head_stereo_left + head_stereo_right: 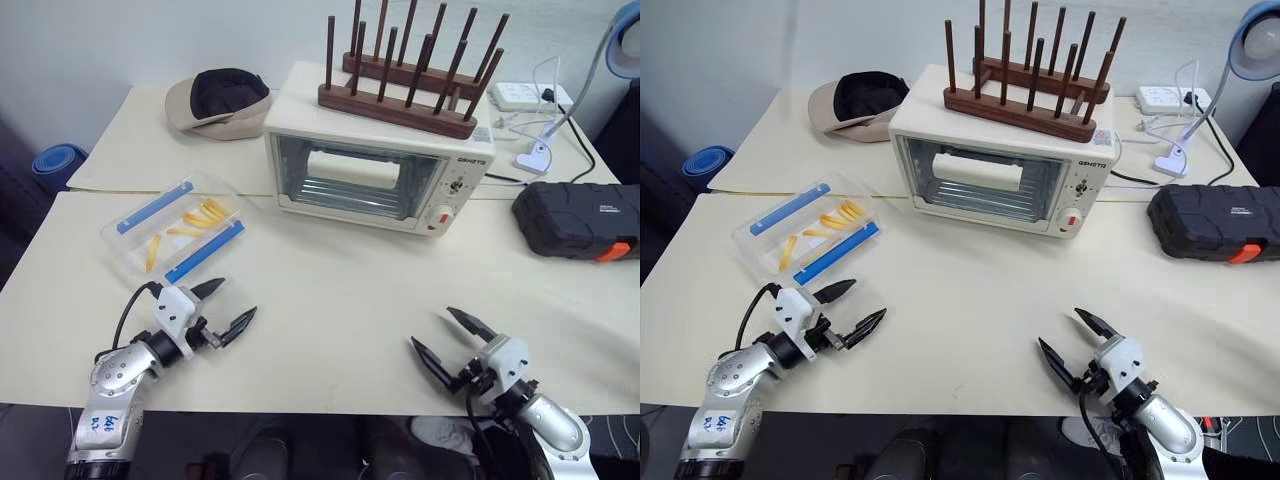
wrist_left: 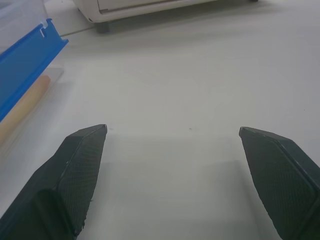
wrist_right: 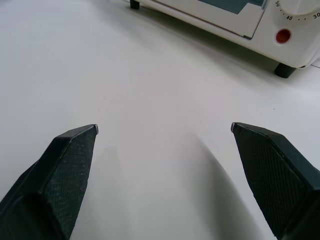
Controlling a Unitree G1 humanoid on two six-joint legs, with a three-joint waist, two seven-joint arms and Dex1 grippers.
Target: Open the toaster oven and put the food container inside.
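Note:
The cream-white toaster oven (image 1: 375, 170) stands at the back middle of the table with its glass door closed. To its left, nearer me, lies the clear food container (image 1: 178, 236) with two blue clip strips and yellow-orange sticks inside. My left gripper (image 1: 225, 306) hovers open just in front of the container, apart from it. The container's blue strip (image 2: 25, 65) shows in the left wrist view. My right gripper (image 1: 450, 335) is open near the table's front edge, pointing toward the oven (image 3: 260, 20). Nothing is between either pair of fingers.
A wooden peg rack (image 1: 400, 90) sits on top of the oven. A tan cap (image 1: 218, 102) lies at the back left. A black case (image 1: 580, 220) with an orange latch lies right of the oven. A power strip (image 1: 525, 95) and cables are behind it.

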